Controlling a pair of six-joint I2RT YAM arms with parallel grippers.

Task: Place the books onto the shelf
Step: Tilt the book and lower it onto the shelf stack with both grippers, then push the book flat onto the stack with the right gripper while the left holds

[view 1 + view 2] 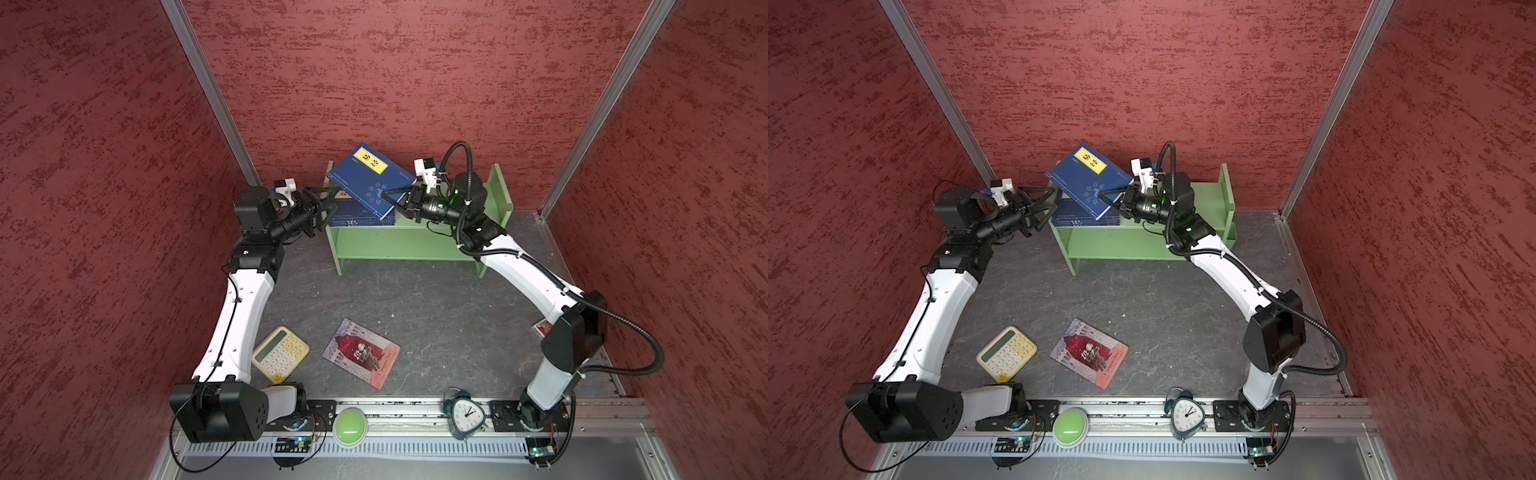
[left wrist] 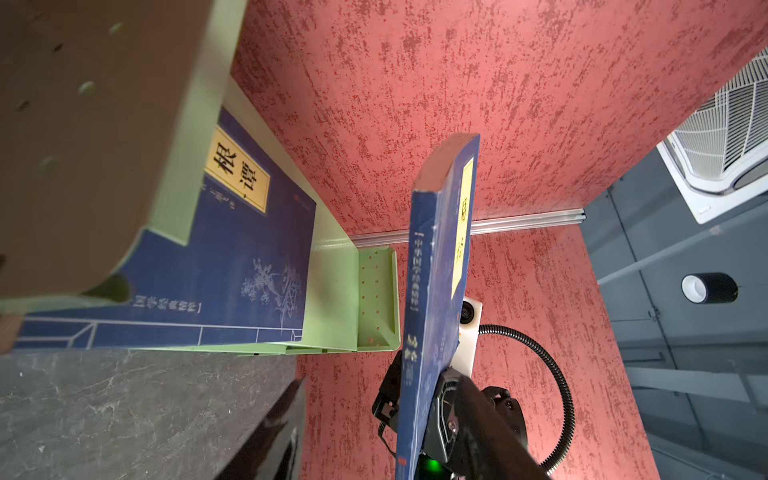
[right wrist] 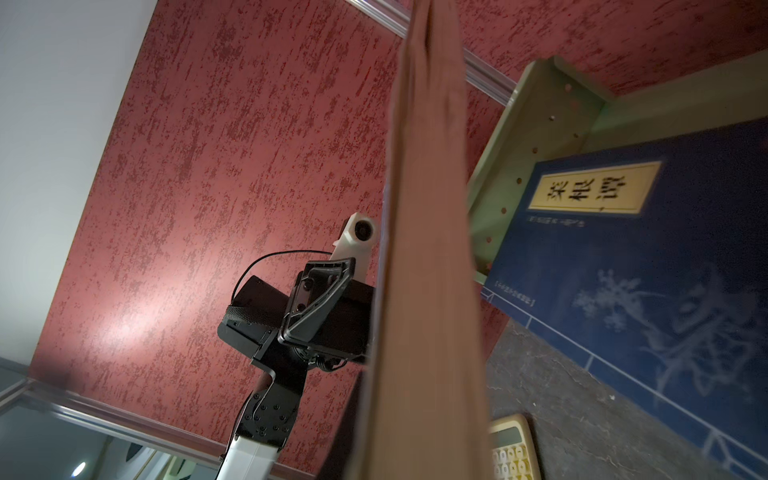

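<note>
My right gripper (image 1: pixel 388 195) (image 1: pixel 1106 193) is shut on the lower corner of a navy book (image 1: pixel 370 174) (image 1: pixel 1088 174) (image 2: pixel 436 249) with a yellow label, held tilted above the left end of the green shelf (image 1: pixel 399 241) (image 1: pixel 1125 245). Its page edge (image 3: pixel 428 249) runs down the middle of the right wrist view. My left gripper (image 1: pixel 330 205) (image 1: pixel 1050 205) (image 2: pixel 376 388) is open at the shelf's left end, its fingers either side of the held book's edge. More navy books (image 1: pixel 357 220) (image 2: pixel 232 257) (image 3: pixel 644 270) lie flat on the top tier. A red-pink book (image 1: pixel 360 353) (image 1: pixel 1088 353) lies on the table.
A cream-yellow calculator (image 1: pixel 280 353) (image 1: pixel 1006 353) lies left of the red-pink book. An alarm clock (image 1: pixel 465 415) and a green button (image 1: pixel 350 426) sit on the front rail. Red walls close in the back and both sides. The shelf's lower tier holds nothing.
</note>
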